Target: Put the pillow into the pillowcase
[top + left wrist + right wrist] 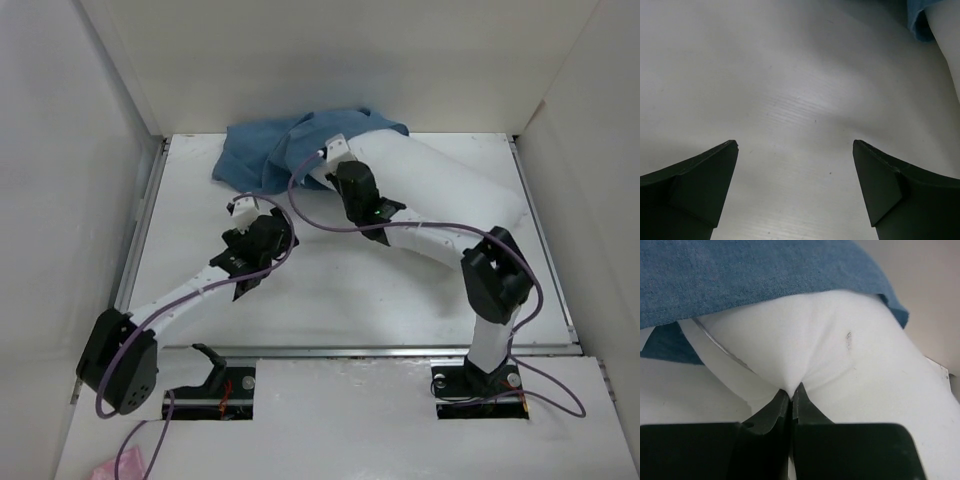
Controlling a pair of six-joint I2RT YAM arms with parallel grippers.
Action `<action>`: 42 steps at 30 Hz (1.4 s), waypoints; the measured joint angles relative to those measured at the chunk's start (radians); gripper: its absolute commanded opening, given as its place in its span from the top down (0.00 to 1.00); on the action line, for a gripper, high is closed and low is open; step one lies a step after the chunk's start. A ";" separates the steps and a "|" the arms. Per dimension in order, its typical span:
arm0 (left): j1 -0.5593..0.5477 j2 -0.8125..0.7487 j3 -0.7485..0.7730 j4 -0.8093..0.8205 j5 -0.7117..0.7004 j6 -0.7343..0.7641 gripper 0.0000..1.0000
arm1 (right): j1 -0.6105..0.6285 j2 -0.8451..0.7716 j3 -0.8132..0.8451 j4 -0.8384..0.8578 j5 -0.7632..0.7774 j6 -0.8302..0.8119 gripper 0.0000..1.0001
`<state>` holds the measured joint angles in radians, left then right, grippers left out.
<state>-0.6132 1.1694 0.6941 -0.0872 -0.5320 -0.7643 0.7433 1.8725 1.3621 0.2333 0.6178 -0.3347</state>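
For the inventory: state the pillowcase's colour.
Blue-teal pillowcase, clearest in the right wrist view.

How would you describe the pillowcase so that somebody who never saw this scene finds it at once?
Look at the far edge of the white table, by the back wall. A crumpled blue cloth lies there, the pillowcase, draped over one end of the pillow. It is the only blue, limp thing; the pillow is white and plump.

White table [350,290], pillow [450,185], crumpled pillowcase [262,152]
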 measured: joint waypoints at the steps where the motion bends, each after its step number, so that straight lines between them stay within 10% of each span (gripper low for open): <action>1: 0.000 0.030 0.003 0.042 0.005 0.021 0.00 | -0.006 -0.026 0.000 -0.011 -0.012 0.011 1.00; 13: 0.005 0.303 0.101 0.465 -0.023 0.160 0.00 | -0.022 -0.080 0.094 -0.184 -0.074 0.107 1.00; 35: 0.093 0.547 0.314 0.605 0.010 0.277 0.17 | -0.030 -0.101 0.111 -0.276 -0.171 0.166 1.00; 38: 0.104 0.555 0.325 0.607 0.027 0.283 0.25 | -0.035 -0.122 0.115 -0.291 -0.184 0.175 1.00; 42: 0.110 0.556 0.328 0.628 0.066 0.293 0.71 | -0.040 -0.140 0.125 -0.297 -0.200 0.196 1.00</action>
<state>-0.5030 1.7256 1.0218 0.5411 -0.4656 -0.4717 0.7033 1.7321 1.4868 -0.0635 0.4175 -0.1387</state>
